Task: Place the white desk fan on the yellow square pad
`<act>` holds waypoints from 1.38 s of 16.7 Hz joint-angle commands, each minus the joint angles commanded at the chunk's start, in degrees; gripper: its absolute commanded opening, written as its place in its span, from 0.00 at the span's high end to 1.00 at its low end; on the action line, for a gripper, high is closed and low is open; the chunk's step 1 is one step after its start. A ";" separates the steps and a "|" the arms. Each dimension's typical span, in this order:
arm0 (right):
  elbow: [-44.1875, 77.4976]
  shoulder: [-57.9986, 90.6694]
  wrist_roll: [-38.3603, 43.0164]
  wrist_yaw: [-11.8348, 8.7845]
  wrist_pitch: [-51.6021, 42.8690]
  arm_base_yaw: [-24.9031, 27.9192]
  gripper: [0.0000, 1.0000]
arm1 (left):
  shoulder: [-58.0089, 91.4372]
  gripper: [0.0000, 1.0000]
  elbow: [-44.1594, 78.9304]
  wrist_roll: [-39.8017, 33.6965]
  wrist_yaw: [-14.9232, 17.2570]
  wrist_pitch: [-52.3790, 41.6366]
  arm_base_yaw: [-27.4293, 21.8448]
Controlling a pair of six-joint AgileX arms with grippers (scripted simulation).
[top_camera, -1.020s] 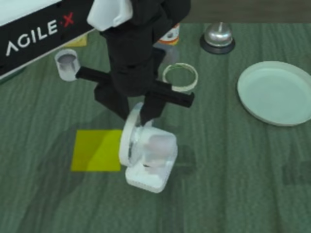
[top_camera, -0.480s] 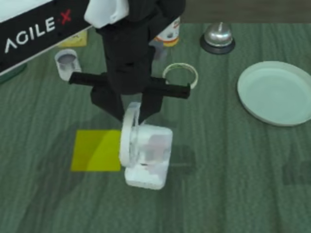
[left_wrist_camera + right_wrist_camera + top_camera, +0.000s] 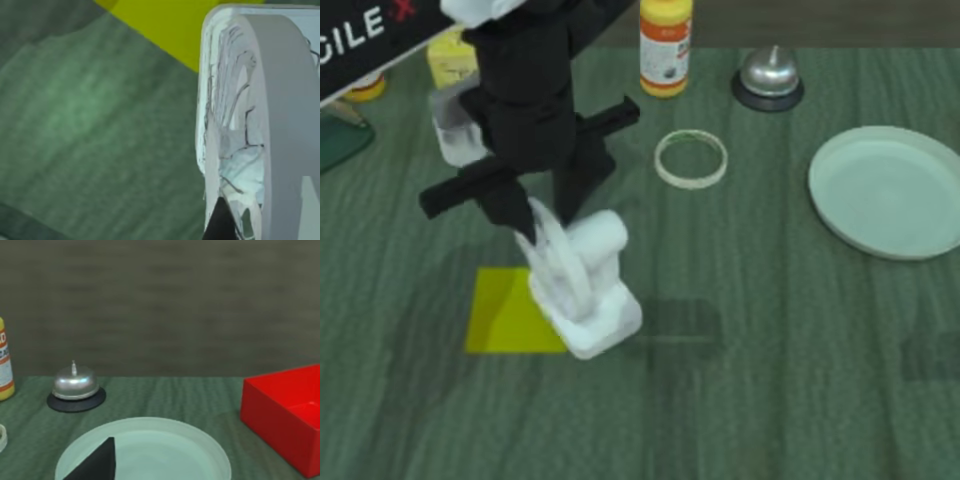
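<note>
My left tool (image 3: pixel 548 222) pinching ring grille of white desk fan (image 3: pixel 582 282), fan tilted, hanging over left-centre of counter (image 3: pixel 770 380). Fan base overlaps right edge of yellow square pad (image 3: pixel 505 310); cannot tell whether base touches it. Left wrist view: grille (image 3: pixel 250 125) fills right part of frame, pad corner (image 3: pixel 160 25) beyond it. Right arm parked off right side; its tool spread unclear. Behind: thin white ring (image 3: pixel 691 159), yellow-capped bottle (image 3: pixel 666 45), call bell (image 3: pixel 768 77), large white plate (image 3: pixel 888 190). Right wrist view: red bin (image 3: pixel 287 415) beside plate.
</note>
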 joint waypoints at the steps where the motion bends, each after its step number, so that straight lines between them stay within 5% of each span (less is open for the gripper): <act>1: 0.00 0.00 0.00 0.00 0.00 0.00 0.00 | -0.24 1.00 -0.17 -5.77 0.04 -0.24 0.91; 6: 0.00 0.00 0.00 0.00 0.00 0.00 0.00 | -1.95 1.00 -1.46 -31.84 0.24 -0.96 5.34; 10: 0.00 0.00 0.00 0.00 0.00 0.00 0.00 | -3.57 1.00 -2.43 -44.64 0.41 -0.83 7.96; 23: 0.00 0.00 0.00 0.00 0.00 0.00 0.00 | -4.07 1.00 -9.07 -47.59 0.45 5.80 8.83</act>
